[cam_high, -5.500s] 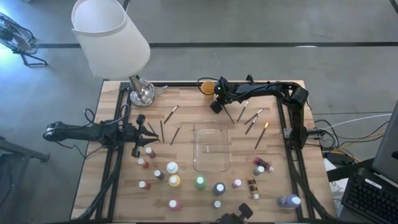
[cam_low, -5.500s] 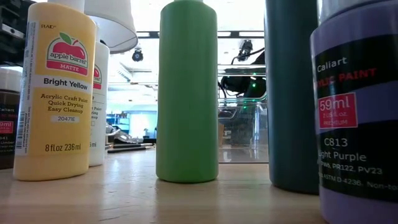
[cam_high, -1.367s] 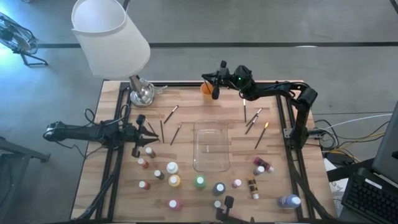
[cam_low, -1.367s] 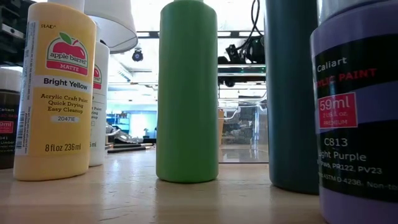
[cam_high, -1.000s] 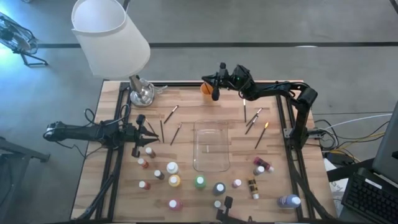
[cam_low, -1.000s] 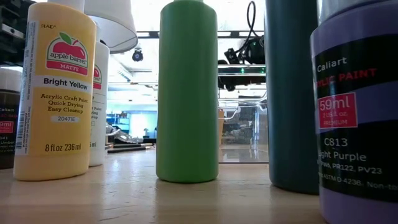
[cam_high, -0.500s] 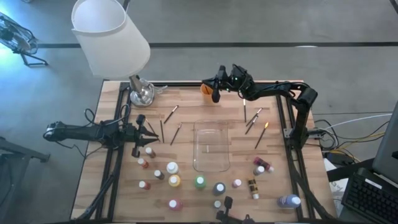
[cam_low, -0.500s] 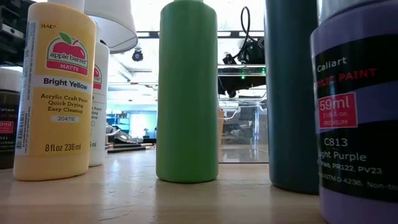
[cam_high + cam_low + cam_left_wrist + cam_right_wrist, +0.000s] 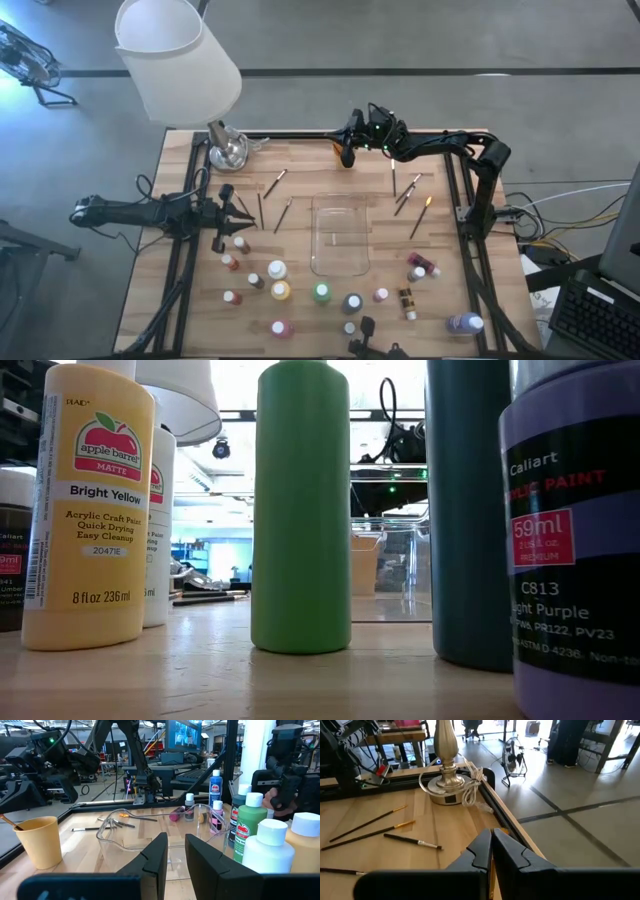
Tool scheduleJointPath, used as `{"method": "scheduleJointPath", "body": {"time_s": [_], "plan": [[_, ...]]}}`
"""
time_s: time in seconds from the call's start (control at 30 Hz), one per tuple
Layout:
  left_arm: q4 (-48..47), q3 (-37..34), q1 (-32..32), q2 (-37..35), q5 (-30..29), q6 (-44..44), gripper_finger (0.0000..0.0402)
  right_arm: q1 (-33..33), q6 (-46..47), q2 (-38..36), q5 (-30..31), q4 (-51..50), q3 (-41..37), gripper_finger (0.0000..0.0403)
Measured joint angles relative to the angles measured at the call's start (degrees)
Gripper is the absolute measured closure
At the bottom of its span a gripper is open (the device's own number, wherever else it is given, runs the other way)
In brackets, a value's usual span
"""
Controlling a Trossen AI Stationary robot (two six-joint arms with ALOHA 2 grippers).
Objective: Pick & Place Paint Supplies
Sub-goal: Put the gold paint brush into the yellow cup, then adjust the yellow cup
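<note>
the bottles of paint were stood in a loose group on the near half of the table [image 9: 300, 170], among them a white bottle [image 9: 277, 268], a yellow bottle [image 9: 281, 290], a green bottle [image 9: 322, 292] and a purple bottle [image 9: 465, 322] at the near right corner. the brushes were laid flat farther back: four brushes [image 9: 278, 180] left of the clear tray [image 9: 340, 200] and a cluster of brushes [image 9: 405, 190] to its right, none of them touching the tray. one brush handle [image 9: 9, 821] was seen leaning out of the orange cup [image 9: 40, 842] at the far edge.

the right gripper [image 9: 347, 152] was held over that cup, its fingers clenched together; a thin yellow sliver was seen in the seam between them, but whether a brush was gripped could not be told. the left gripper [image 9: 243, 213] was parked well above the table at the left side, beside the nearest bottles, its fingers parted a little with nothing between them. a lamp [image 9: 178, 60] was stood on the far left corner.
</note>
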Motion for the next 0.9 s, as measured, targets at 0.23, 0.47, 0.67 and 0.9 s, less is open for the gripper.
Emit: {"method": "scheduleJointPath", "body": {"time_s": [0.23,0.47,0.67,0.9], "plan": [[0.0,0.0,0.0,0.0,0.0,0.0,0.0328,0.0,0.3,0.0,0.0,-0.1,0.0,0.0348],[0.0,0.0,0.0,0.0,0.0,0.0,0.0328,0.0,0.3,-2.4,0.0,-0.2,0.0,0.0284],[0.0,0.0,0.0,0.0,0.0,0.0,0.0328,-0.2,-3.7,-11.7,3.0,-11.5,0.0,0.0242],[0.0,0.0,0.0,0.0,0.0,0.0,0.0328,-0.5,-7.0,-25.1,16.7,-43.2,-0.1,0.0237]]}}
